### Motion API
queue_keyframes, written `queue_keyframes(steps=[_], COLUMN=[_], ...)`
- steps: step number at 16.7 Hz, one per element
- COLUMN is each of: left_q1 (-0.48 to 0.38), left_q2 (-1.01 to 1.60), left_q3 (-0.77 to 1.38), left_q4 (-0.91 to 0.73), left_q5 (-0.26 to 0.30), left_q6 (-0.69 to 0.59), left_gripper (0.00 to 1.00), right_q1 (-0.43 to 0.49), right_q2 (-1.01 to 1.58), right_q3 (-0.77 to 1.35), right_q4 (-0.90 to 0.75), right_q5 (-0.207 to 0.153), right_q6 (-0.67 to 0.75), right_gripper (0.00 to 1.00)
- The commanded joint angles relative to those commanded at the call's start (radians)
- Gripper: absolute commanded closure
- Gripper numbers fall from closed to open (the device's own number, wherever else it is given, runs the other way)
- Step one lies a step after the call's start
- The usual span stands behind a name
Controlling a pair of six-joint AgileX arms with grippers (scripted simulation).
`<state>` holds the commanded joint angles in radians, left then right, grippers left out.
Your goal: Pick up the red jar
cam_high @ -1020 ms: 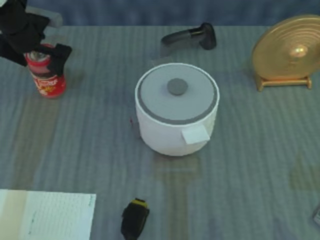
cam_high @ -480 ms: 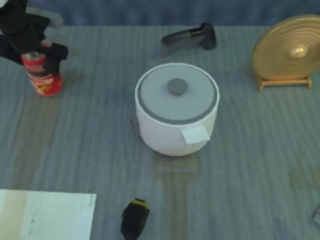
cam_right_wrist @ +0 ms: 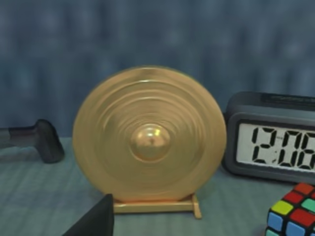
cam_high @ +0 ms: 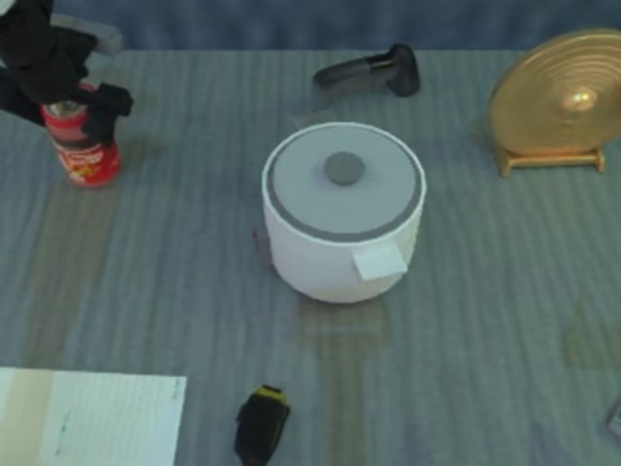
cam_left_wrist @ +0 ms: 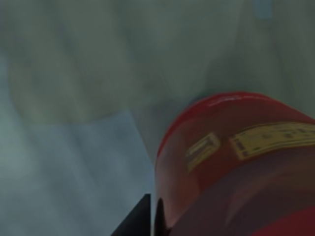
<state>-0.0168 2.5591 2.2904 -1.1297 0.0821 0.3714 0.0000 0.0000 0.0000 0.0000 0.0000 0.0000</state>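
The red jar (cam_high: 85,155), with a white-yellow label, is at the far left of the table in the top view. My left gripper (cam_high: 73,105) reaches down over it from the back left corner and is shut on its upper part, hiding the lid. In the left wrist view the jar's red body (cam_left_wrist: 231,162) fills the lower right of the frame beside one dark finger (cam_left_wrist: 139,221). My right gripper (cam_right_wrist: 93,219) stays parked off the right side, facing the gold disc.
A large white pot (cam_high: 342,233) with a grey lid stands mid-table. A gold disc on a stand (cam_high: 558,97) is at the back right, a black handled tool (cam_high: 374,70) behind the pot. A notepad (cam_high: 92,417) and a black-yellow object (cam_high: 262,424) lie in front. A clock (cam_right_wrist: 270,142) and a colour cube (cam_right_wrist: 293,209) show in the right wrist view.
The left gripper and the red jar shifted a little to the left over the second; in the last half second they hardly moved. The right arm has not moved.
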Motion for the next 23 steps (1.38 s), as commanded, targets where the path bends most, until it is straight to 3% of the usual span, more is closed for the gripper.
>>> queue_keyframes(steps=[10, 19, 23], left_q1=[0.002, 0.021, 0.026], left_q2=[-0.017, -0.443, -0.516], left_q3=[-0.015, -0.401, -0.473], left_q4=[-0.001, -0.033, -0.042], left_q5=[-0.001, -0.005, -0.006], left_q6=[0.0, 0.002, 0.002], left_gripper=[1.0, 1.0, 1.0], right_q1=[0.0, 0.0, 0.0], right_q2=[0.0, 0.0, 0.0], right_q3=[0.0, 0.0, 0.0], right_q4=[0.0, 0.0, 0.0], right_q5=[0.0, 0.0, 0.0], right_q6=[0.0, 0.0, 0.0], right_gripper=[0.0, 0.0, 0.0])
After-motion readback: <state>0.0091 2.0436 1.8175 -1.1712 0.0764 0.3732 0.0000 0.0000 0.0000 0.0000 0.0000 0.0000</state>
